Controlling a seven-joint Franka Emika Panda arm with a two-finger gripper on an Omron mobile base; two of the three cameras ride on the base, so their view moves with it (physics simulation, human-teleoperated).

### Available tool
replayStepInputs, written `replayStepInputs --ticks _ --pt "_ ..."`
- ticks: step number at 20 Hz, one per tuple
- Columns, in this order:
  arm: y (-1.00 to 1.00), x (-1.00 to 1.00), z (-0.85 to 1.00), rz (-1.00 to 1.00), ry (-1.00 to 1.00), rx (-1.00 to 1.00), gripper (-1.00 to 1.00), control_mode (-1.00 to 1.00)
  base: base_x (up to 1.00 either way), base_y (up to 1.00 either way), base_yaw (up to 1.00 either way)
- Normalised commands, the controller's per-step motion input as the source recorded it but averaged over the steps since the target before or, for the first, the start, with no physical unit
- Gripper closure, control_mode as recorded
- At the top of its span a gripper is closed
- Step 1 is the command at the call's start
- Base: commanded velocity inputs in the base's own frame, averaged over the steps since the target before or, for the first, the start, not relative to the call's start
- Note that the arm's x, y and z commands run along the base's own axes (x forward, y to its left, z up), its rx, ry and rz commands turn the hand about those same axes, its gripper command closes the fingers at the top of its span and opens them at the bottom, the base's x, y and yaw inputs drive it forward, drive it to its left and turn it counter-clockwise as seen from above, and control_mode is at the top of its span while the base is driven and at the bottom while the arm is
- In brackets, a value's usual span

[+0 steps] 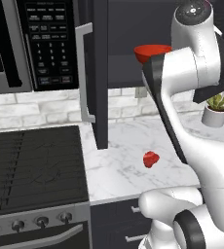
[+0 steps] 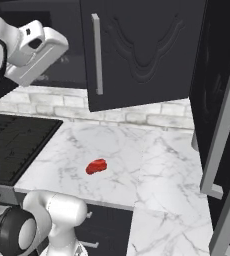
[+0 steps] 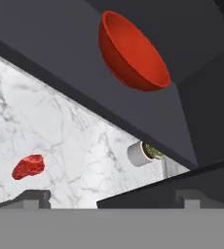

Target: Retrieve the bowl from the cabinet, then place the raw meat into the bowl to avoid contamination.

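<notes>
**Mia:** Right up close is the robot's big white arm (image 1: 182, 121). Past it, on the white marble worktop (image 1: 119, 165), sits the raw meat (image 1: 151, 159), a small shiny red lump. It is out in the open, with nothing touching it.

**Ben:** Where is the bowl?

**Mia:** Up inside the dark grey wall cabinet (image 2: 142, 55). Its carved doors with the long silver handles are swung open. The wide shiny red bowl (image 3: 132, 52) sits on the shelf inside. In the left base view you can see its rim (image 1: 153, 51) peeking out beside the arm.

**Ben:** Is the end effector holding anything?

**Mia:** No. Its two little dark tips (image 3: 111, 198) stand wide apart with nothing between them. It looks at the bowl from a way off, not touching it.

**Ben:** So what comes next, do you think?

**Mia:** I think it must reach in and pinch the bowl's rim. That part is not done yet, and the meat has to wait.

**Ben:** What could go wrong?

**Mia:** The bowl is round and slippery-looking. If the tips close on the curved side and not the rim, it could pop out and fall. It might land on the worktop, maybe on the meat. The arm could also bump an open door, or the shelf edge on the way in. And the small white pot with the green plant (image 1: 215, 113) stands below, so a dropped bowl could knock it over.
</notes>
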Motion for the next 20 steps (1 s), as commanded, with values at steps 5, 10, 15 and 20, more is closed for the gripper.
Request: replayStepInputs --ticks 5,10,15,20 --pt "-0.16 0.57 -0.19 0.16 0.13 -0.22 -1.0 -1.0 0.0 0.0 0.0" --pt "-0.23 0.44 -0.12 0.1 0.17 -0.24 -1.0 -1.0 0.0 0.0 0.0" --pt "-0.09 0.22 -0.03 0.0 0.22 -0.36 -1.0 -1.0 0.0 0.0 0.0" --pt "-0.33 0.08 -0.21 -0.12 0.25 -0.3 -1.0 -1.0 0.0 0.0 0.0"
